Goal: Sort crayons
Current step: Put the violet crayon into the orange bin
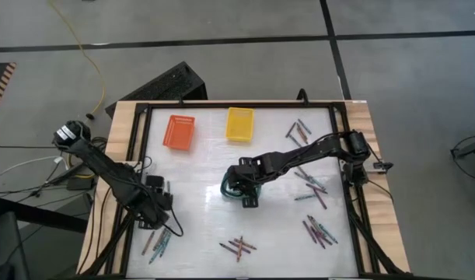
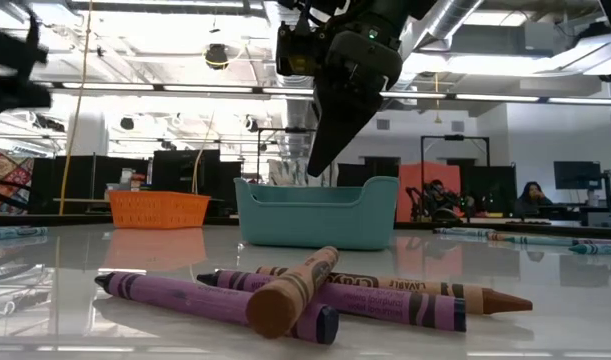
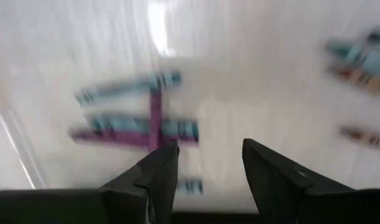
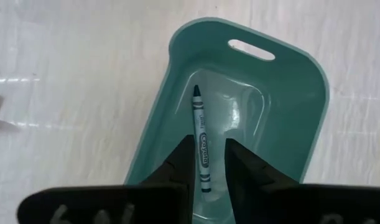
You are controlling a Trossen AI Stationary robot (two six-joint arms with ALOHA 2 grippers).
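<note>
Where right gripper (image 4: 208,163) hovers, teal crayon (image 4: 201,138), possibly released

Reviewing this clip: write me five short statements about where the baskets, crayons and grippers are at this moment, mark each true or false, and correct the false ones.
1. The right gripper is above the teal basket. True.
2. A green crayon shows between its fingers, over the basket's inside. True.
3. The orange basket sits right of the yellow basket in the high view. False: it sits to the left.
4. The left gripper holds a purple crayon. False: its fingers are apart with nothing between them, over a crayon cluster.
5. The yellow basket is full of crayons. False: none are visible in it.
</note>
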